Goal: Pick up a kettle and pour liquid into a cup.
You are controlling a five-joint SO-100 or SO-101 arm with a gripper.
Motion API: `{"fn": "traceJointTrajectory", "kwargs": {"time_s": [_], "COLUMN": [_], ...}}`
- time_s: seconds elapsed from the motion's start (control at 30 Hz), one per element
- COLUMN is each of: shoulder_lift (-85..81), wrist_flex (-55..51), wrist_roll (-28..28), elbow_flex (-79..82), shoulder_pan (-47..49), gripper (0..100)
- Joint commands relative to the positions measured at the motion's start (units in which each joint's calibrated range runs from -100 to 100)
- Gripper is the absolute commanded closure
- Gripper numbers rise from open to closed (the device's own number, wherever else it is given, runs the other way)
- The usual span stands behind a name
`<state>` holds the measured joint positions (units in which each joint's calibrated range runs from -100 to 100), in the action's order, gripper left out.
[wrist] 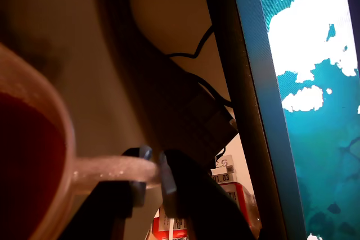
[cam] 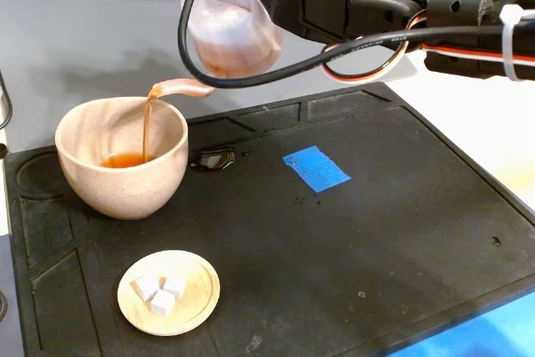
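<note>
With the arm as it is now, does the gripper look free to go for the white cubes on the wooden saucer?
Probably not yet: the gripper is shut on the kettle, tilted and pouring liquid into the cup. The white cubes on the saucer lie uncovered, though.

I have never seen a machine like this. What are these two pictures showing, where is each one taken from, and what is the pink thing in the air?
This is a small robot arm on a table. The fixed view looks at it from the front. The wrist view comes from a camera on the arm itself, very close, so it looks confusing.

The pink thing is a small plastic kettle. The gripper holds it by its handle and tilts it, so orange-red liquid runs from the spout into the beige cup.

On the black mat there are also a wooden saucer with white cubes and a piece of blue tape.
</note>
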<state>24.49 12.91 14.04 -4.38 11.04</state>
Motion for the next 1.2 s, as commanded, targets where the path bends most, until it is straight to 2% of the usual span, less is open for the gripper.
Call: {"fn": "traceJointTrajectory", "kwargs": {"time_s": [0.0,0.4,0.47,0.57,0.67,0.7,0.83,0.93,1.17], "shoulder_lift": [-1.4,-1.4,-1.4,-1.4,-1.4,-1.4,-1.5,-2.1,-7.4], "wrist_flex": [0.6,0.3,0.3,0.2,0.2,0.2,0.2,0.2,0.3], "wrist_roll": [-0.1,0.4,4.3,6.5,13.9,14.9,15.0,20.1,20.5], "elbow_flex": [-4.7,-4.5,-3.8,-3.6,-2.2,-1.0,0.4,2.8,9.7], "shoulder_pan": [-0.5,-1.3,-1.4,-1.5,-1.5,-1.3,-1.5,-1.5,-4.5], "gripper": [99,99,99,99,99,99,99,99,99]}}
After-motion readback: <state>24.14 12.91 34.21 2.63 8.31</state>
